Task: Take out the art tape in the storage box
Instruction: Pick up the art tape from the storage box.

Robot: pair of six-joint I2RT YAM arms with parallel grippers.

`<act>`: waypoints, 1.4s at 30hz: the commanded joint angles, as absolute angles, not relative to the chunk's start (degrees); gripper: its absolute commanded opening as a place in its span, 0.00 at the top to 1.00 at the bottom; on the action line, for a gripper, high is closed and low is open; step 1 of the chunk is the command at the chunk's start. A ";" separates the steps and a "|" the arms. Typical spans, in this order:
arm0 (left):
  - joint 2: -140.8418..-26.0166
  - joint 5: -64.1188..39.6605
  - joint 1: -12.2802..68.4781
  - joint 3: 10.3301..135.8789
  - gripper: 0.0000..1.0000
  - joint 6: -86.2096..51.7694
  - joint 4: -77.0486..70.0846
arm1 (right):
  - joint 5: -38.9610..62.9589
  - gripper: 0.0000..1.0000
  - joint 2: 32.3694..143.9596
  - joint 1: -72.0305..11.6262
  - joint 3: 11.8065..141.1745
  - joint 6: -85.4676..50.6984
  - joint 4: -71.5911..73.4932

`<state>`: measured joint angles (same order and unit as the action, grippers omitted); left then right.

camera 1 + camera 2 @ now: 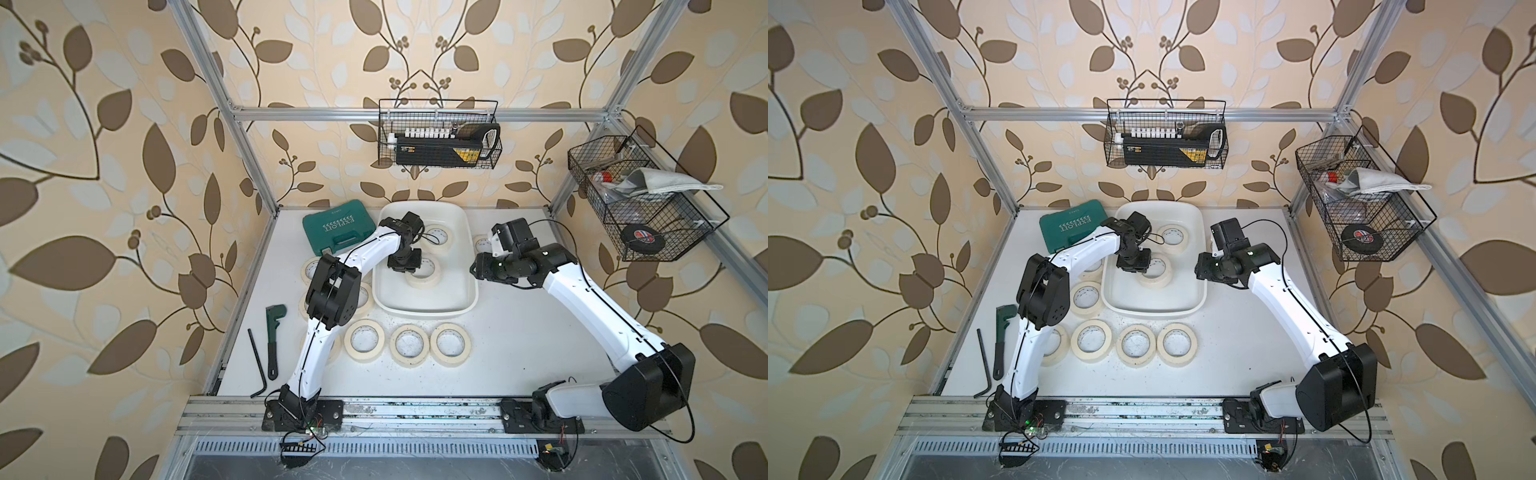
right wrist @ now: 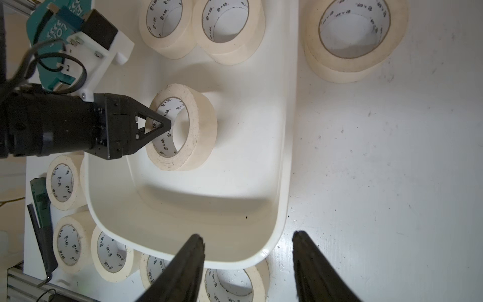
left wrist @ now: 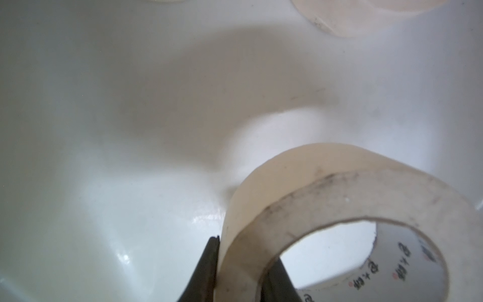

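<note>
The white storage box (image 1: pixel 424 309) (image 1: pixel 1154 311) stands at the back middle of the table. My left gripper (image 1: pixel 409 268) (image 1: pixel 1140 266) (image 3: pixel 243 264) reaches into it and is shut on the wall of a cream art tape roll (image 1: pixel 428 276) (image 1: pixel 1160 276) (image 3: pixel 326 188) (image 2: pixel 198 125), one finger inside the ring and one outside. Two more rolls (image 2: pixel 230 28) (image 2: pixel 167 26) lie at the box's far end. In the top views the left arm hides one of them. My right gripper (image 2: pixel 248 251) (image 1: pixel 476 268) hangs open over the box's right front rim (image 2: pixel 285 183), holding nothing.
Three rolls (image 1: pixel 409 345) lie in a row in front of the box, others by the left arm (image 1: pixel 309 270) and one right of the box (image 2: pixel 355 34). A teal case (image 1: pixel 336 230), green wrench (image 1: pixel 274 336) and hex key (image 1: pixel 257 361) lie left. Wire baskets (image 1: pixel 438 137) (image 1: pixel 640 195) hang behind.
</note>
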<state>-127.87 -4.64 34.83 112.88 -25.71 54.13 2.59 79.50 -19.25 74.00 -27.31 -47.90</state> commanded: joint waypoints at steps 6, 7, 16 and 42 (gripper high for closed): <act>-116.22 -3.37 35.00 112.29 0.82 -22.86 62.95 | 2.03 0.44 82.97 -22.52 80.18 -26.85 -48.95; -115.54 -2.99 35.05 112.17 0.82 -22.54 63.83 | 2.64 0.43 83.39 -22.77 80.76 -26.90 -48.95; -107.47 1.16 36.55 107.00 0.80 -20.31 66.54 | 5.00 0.41 88.71 -28.15 85.96 -28.28 -47.81; -98.96 3.25 38.14 98.03 0.83 -18.61 63.76 | 3.20 0.39 103.00 -39.24 98.14 -27.09 -50.60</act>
